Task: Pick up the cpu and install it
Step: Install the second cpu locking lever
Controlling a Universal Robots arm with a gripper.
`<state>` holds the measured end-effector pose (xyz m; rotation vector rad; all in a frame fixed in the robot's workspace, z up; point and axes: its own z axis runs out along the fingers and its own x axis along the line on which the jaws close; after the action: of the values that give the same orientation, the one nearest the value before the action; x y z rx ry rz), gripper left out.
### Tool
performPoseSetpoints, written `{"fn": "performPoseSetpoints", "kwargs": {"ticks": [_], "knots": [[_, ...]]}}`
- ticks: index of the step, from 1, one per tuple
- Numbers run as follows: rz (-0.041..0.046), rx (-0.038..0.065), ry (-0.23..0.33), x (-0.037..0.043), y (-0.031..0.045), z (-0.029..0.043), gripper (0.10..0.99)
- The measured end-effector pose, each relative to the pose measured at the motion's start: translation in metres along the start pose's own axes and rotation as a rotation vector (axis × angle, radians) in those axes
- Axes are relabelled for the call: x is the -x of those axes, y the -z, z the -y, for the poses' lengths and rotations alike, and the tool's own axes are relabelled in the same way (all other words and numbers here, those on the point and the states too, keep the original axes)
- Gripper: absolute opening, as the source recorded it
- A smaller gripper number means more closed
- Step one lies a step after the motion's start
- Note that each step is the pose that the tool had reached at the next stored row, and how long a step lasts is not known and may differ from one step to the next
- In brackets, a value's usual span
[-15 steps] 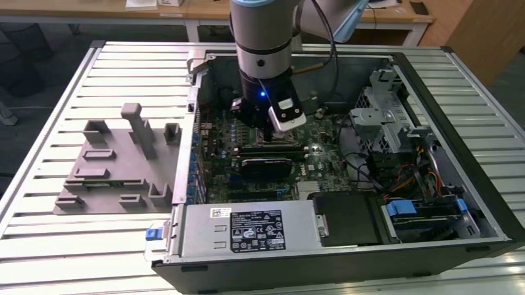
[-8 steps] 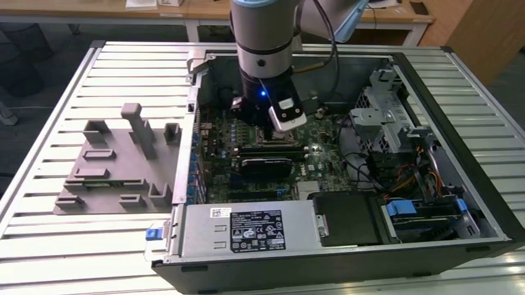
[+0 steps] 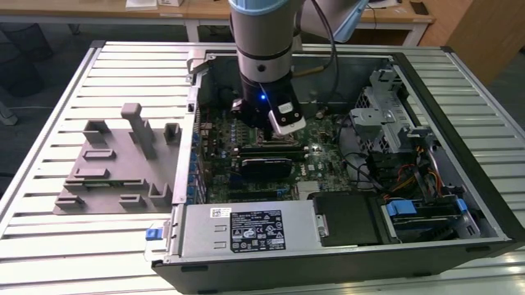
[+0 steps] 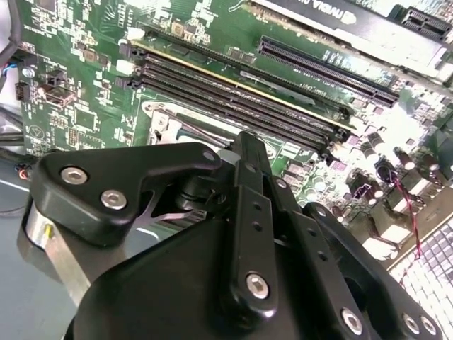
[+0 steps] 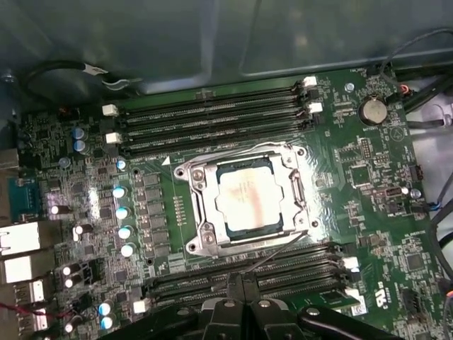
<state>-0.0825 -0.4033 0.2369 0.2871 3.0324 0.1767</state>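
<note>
The cpu point(image 5: 248, 195) lies seated in the motherboard socket point(image 5: 200, 212) at the centre of the first wrist view, so placement appears done; the retention frame looks unlatched. The tool point(image 5: 243, 283), fingers together and empty, hangs above it. The exterior view adds the computer case point(image 3: 246, 233), grey fixture blocks point(image 3: 115, 163) and slatted worktop point(image 3: 49, 246).
</note>
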Motion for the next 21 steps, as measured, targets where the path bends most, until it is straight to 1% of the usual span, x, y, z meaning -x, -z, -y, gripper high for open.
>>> {"fn": "performPoseSetpoints", "kwargs": {"ticks": [5, 11, 13, 18, 19, 21], "knots": [[-0.0051, 0.028, -0.002, -0.0003, -0.004, 0.0016, 0.106], [-0.0102, 0.055, -0.005, -0.0024, -0.0076, 0.0057, 0.106], [-0.0117, 0.062, -0.006, -0.0039, -0.0087, 0.0075, 0.106], [-0.0144, 0.077, -0.007, -0.0065, -0.0105, 0.0124, 0.106], [-0.0153, 0.083, -0.008, -0.0064, -0.0109, 0.0141, 0.106], [-0.0179, 0.097, -0.009, -0.006, -0.012, 0.0168, 0.106]]}}
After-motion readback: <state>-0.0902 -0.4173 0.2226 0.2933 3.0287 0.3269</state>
